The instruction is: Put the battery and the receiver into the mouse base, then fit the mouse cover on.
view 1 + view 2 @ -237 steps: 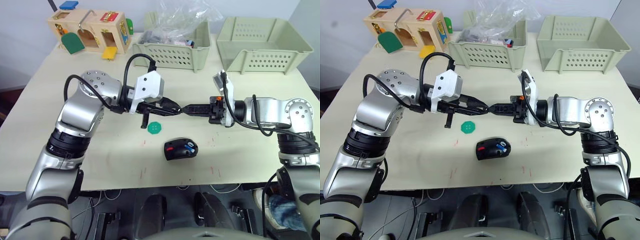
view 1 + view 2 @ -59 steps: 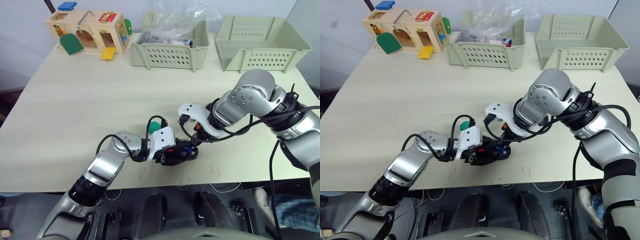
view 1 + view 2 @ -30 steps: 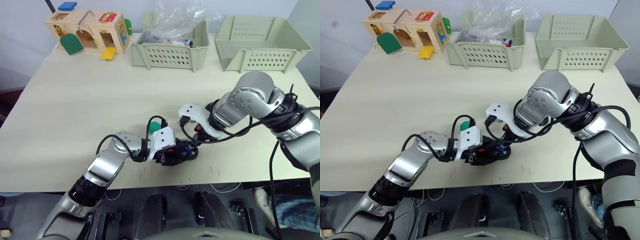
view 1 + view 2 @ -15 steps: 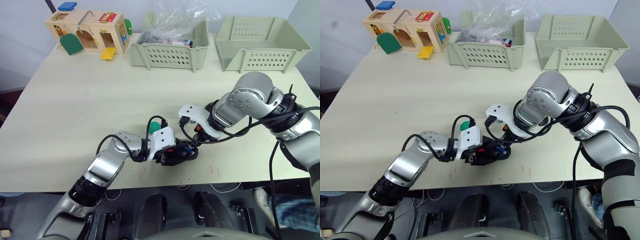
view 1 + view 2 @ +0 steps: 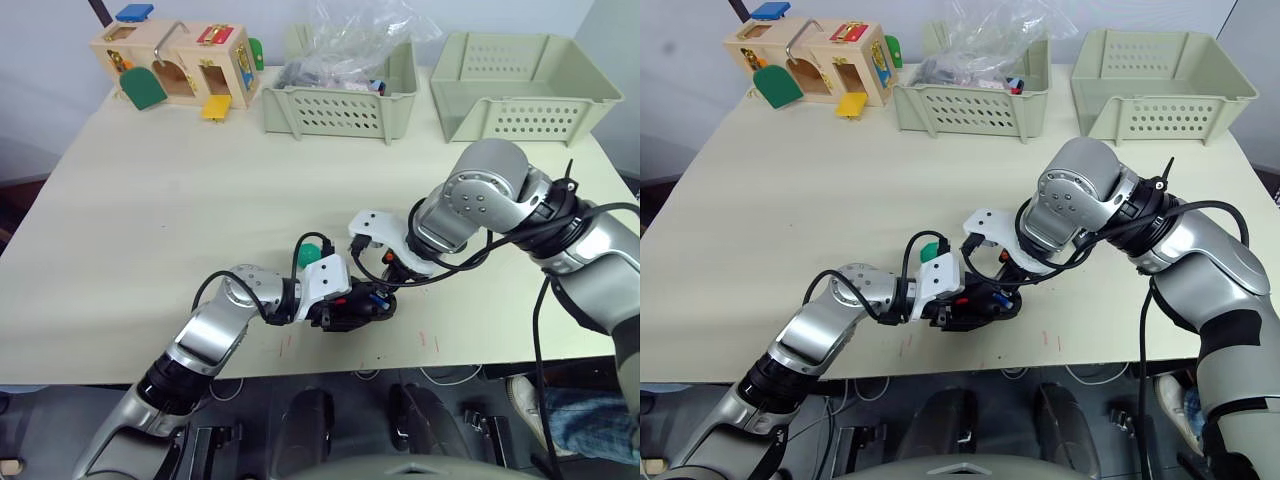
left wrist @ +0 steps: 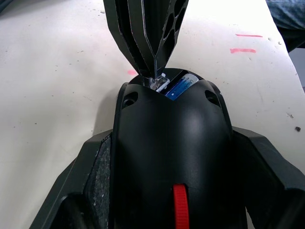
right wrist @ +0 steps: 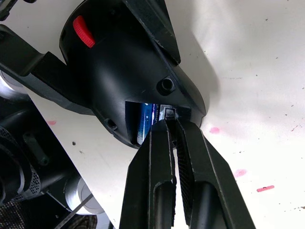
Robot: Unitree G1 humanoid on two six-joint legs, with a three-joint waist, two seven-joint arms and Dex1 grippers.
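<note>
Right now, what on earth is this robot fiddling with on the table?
It is assembling a computer mouse. The left end effector clamps the black mouse base by its sides to steady it on the table. The blue battery already sits in the open compartment. The right end effector, fingers pinched together, pokes its tips into that compartment beside the battery, apparently seating the tiny receiver. The cover is not yet on.

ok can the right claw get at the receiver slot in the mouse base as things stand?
Probably yes. The right claw is already at the open compartment beside the battery, and the left claw grips only the mouse base sides.
</note>
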